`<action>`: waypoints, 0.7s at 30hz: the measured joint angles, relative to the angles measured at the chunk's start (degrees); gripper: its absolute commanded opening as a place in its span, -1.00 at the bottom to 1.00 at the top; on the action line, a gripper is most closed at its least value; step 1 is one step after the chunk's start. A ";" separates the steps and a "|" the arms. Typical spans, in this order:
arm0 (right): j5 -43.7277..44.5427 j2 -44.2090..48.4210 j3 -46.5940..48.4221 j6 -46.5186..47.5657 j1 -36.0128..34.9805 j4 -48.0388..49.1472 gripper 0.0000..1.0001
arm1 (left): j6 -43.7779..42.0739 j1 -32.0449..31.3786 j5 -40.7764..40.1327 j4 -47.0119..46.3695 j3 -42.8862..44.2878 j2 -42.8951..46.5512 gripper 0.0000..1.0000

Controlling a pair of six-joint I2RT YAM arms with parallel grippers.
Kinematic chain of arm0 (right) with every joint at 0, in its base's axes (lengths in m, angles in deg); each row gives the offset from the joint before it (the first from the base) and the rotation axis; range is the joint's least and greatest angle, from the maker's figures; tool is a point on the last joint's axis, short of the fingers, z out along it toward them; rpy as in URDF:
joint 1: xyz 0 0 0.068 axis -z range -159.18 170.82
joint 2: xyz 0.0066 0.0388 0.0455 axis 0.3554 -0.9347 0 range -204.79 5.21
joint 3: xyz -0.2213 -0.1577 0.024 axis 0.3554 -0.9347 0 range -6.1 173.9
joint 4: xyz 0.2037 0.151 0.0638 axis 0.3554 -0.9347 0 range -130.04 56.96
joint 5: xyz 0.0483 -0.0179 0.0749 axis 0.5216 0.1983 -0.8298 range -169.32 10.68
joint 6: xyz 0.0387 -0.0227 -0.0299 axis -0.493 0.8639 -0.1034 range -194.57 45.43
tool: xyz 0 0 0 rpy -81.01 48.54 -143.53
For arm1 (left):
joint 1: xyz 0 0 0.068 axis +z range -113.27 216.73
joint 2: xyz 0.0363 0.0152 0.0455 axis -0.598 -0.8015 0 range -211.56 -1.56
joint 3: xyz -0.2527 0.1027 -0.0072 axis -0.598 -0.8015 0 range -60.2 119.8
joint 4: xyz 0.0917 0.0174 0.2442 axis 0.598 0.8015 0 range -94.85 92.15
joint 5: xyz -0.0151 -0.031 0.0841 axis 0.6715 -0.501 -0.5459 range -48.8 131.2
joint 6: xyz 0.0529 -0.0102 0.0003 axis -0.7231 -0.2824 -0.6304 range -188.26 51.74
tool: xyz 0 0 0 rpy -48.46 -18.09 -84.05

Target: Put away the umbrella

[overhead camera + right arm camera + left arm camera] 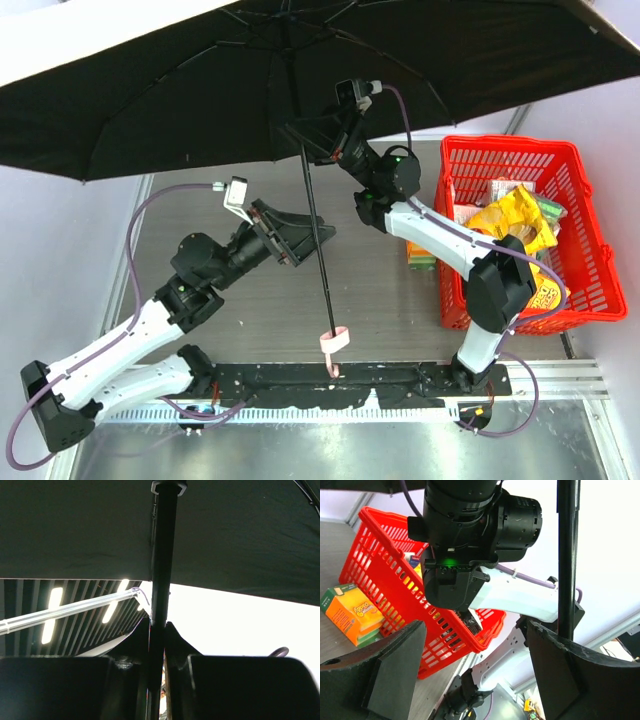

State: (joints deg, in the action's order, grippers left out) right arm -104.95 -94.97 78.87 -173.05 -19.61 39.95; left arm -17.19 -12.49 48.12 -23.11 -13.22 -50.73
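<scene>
The umbrella (200, 90) is fully open, its canopy spread high over the far side of the bench (380, 300). The underside is black with dark ribs, and a pale edge shows at the upper left. A narrow pink strap (333, 342) loops at the lower end of the thin black shaft. The right hand (305, 140) is closed tight on the shaft just under the canopy. The left hand (310, 243) gapes wide, lower down the shaft and gripping nothing. The print on the orange box (355, 615) beside the red basket (500, 145) can be partly read.
</scene>
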 measured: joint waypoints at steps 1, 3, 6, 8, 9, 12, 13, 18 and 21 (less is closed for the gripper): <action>0.00 0.00 0.00 -0.28 -0.04 0.33 -0.98 | 0.02 0.00 0.57 -0.59 0.00 -0.15 0.63; -0.02 0.00 0.00 -0.46 -0.09 0.55 -0.97 | 0.00 0.00 1.18 -0.83 0.00 -0.20 0.58; -0.44 0.00 0.02 0.07 -0.09 0.52 -0.98 | -0.85 -0.07 -1.20 3.23 0.00 2.25 0.71; -1.27 -0.02 0.07 1.62 -0.09 0.44 -0.98 | -1.53 -0.24 -6.49 8.41 -0.09 6.54 0.79; -1.73 -0.02 0.11 2.47 -0.09 0.42 -0.98 | -1.95 -0.28 -9.18 10.38 -0.22 9.20 0.82; -2.86 -0.02 0.22 4.98 -0.09 0.37 -0.98 | -2.10 -0.28 -16.37 13.55 -1.40 17.20 0.92; -3.30 -0.02 0.22 5.73 -0.07 0.31 -0.97 | -2.03 -0.31 -18.14 13.55 -2.14 20.35 0.96; -4.55 -0.52 0.79 7.50 -0.09 0.33 -0.97 | -1.97 -0.31 -18.69 9.92 -3.43 22.49 0.99; -4.83 -2.67 3.56 7.30 -0.09 0.28 -0.98 | -2.03 -0.31 -13.09 9.64 0.04 13.97 0.92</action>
State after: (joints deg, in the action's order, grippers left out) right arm -109.78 -97.63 82.43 -165.75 -19.69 40.24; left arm -19.22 -12.79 35.03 -13.48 -13.18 -36.77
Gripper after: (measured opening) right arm 0.180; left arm 0.994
